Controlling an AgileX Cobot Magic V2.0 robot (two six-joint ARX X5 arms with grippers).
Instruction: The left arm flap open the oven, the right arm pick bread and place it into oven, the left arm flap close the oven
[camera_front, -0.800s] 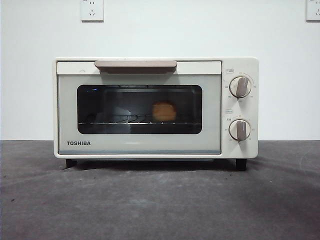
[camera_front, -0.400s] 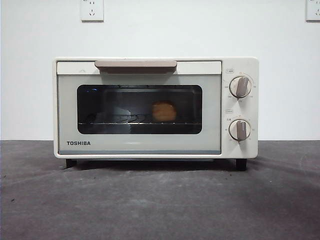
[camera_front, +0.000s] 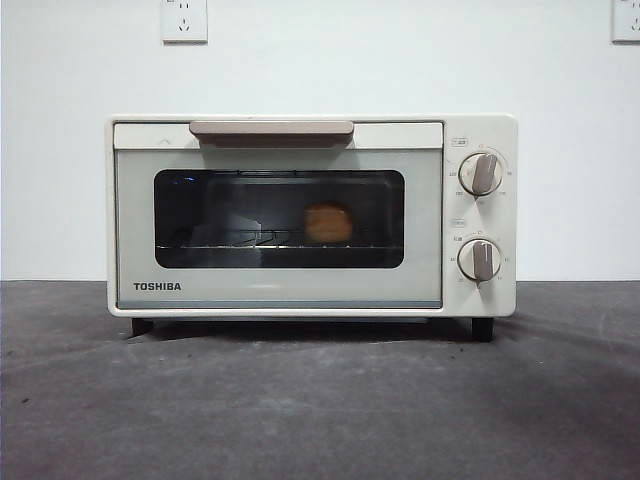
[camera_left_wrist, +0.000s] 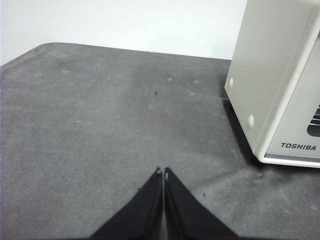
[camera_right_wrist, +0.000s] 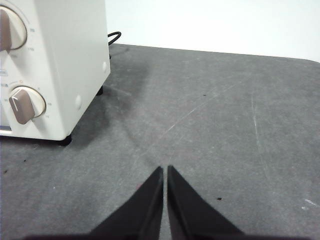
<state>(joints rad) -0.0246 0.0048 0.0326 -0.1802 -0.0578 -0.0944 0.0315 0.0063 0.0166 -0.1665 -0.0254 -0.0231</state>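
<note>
White wall with two sockets backs the scene, and a dark grey felt-like surface runs from it toward the camera. On that surface stands the oven, square to the front view, its door shut flush against the body with the beige handle along the top edge and two knobs stacked at one side. Standing face-on like this, it leaves the handle free to reach from above and shows the whole window.

Behind the dark glass the bread sits on the wire rack, a little off centre toward the knob side. With the bun inside and the door closed, the task looks finished, or very nearly so, as far as I can judge.

Neither arm appears in the front view. Each wrist view looks across bare surface with the oven off to one side, which suggests both arms are drawn back, one on either flank, clear of the door. The left end effector is clenched on nothing, tips meeting in a point, near the oven's corner by the brand name. The right end effector is likewise pinched together and empty, only a sliver showing between its tips, beside the knob end.
</note>
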